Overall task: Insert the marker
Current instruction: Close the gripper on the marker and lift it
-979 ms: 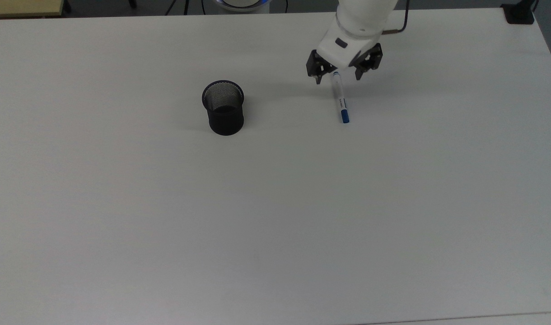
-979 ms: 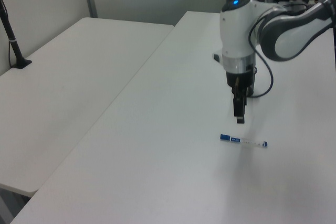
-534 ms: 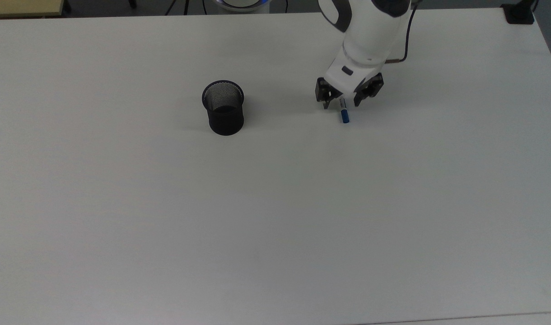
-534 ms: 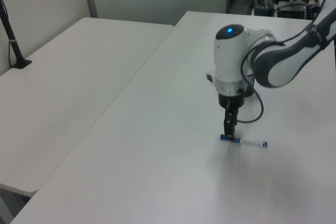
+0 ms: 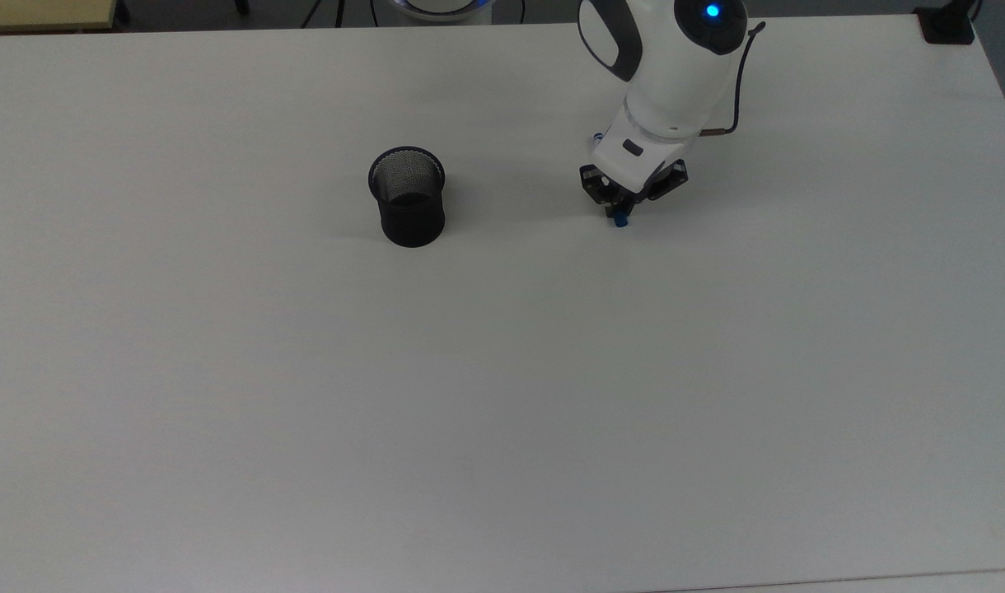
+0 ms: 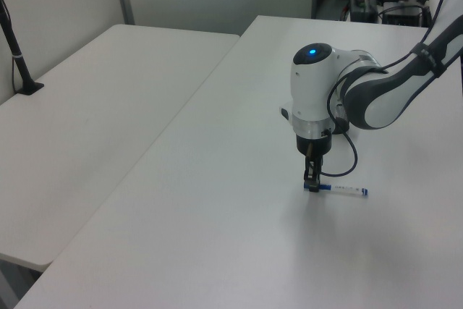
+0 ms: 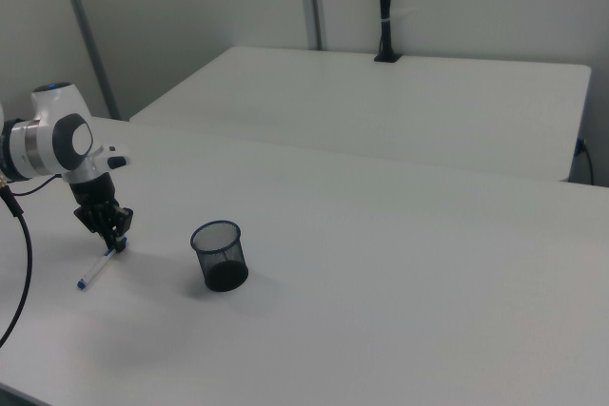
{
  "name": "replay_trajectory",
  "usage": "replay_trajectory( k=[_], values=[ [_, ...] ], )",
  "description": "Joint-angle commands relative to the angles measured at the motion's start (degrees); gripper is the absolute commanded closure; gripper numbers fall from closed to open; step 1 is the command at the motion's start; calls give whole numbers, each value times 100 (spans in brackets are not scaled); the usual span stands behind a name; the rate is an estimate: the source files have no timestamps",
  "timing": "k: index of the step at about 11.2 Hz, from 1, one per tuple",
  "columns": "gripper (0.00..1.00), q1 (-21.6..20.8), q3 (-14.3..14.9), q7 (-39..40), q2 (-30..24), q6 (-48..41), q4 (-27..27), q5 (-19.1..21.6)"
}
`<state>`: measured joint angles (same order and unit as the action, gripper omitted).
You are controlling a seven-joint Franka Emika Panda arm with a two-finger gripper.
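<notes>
— What does the room look like?
— A plain office space with pale partition walls. A smooth, matte white counter (image 5: 502, 371) carries everything, and a second white table (image 7: 400, 92) of the same kind stands behind it in the right view.

— And what lies on the counter, by material and shape?
— One black wire-mesh cup (image 5: 407, 196), round, upright, open at the top and see-through in its weave. One marker (image 6: 338, 189), a slim white plastic stick with a blue cap and a small blue tip at the other end, lying flat on the counter. That makes one of each.

— Where is the marker relative to the cup?
— Well apart from it, toward the top view's right. In the right view it lies to the cup's left.

— What about the arm?
— A single glossy white arm with rounded casings and a blue light on its joint. A thin dark cable loops beside it.

— And the hand?
— The black two-fingered hand (image 5: 622, 207) points straight down at the counter, its fingers drawn in narrowly around the blue cap end of the marker, pinching it there. The white barrel stretches away from the hand along the surface, toward the left view's right.
</notes>
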<state>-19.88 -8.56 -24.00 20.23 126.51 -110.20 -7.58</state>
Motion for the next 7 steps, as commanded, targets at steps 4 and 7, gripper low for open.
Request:
replay_trajectory(
  k=[4, 7],
  values=[
    [93, 413, 65, 35, -438, -546, 499, -85],
    [92, 1194, 118, 711, -1115, -751, 499, -77]
  ],
)
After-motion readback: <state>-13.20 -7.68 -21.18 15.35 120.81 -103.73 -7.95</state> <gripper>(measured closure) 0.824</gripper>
